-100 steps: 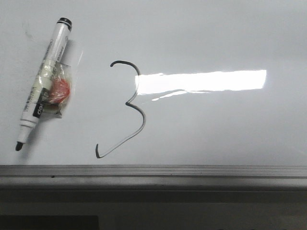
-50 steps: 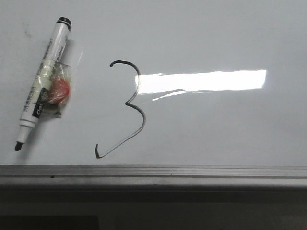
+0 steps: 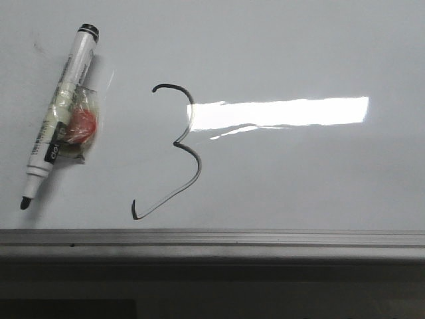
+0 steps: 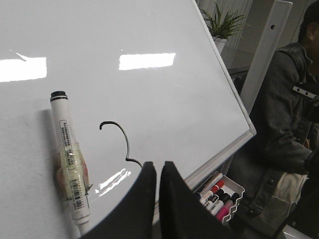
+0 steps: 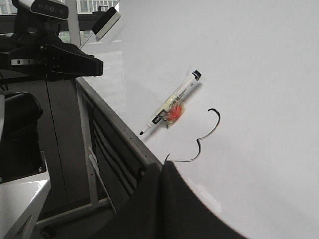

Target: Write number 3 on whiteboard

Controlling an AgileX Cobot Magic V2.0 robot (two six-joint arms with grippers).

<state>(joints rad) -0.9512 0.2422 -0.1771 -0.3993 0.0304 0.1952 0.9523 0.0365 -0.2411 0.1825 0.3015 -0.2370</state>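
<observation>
The whiteboard (image 3: 299, 179) fills the front view, with a bright rectangle of reflected light and a grey rail (image 3: 212, 238) along its near edge. The number 3 (image 3: 198, 163) is drawn on it in thin dark line, with a small top hook and a long lower tail. It also shows in the left wrist view (image 4: 127, 147) and the right wrist view (image 5: 218, 121). A white marker (image 3: 60, 126) with a red piece taped to it lies uncapped on the board, left of the 3. My left gripper (image 4: 157, 164) and right gripper (image 5: 162, 167) are shut, empty and off the board.
A white tray of spare markers (image 4: 219, 196) hangs below the board's edge. A seated person in a dark jacket (image 4: 284, 129) is beside the board, with a potted plant (image 4: 224, 22) behind. Black equipment (image 5: 50, 59) and the board's metal stand (image 5: 92, 164) are past its edge.
</observation>
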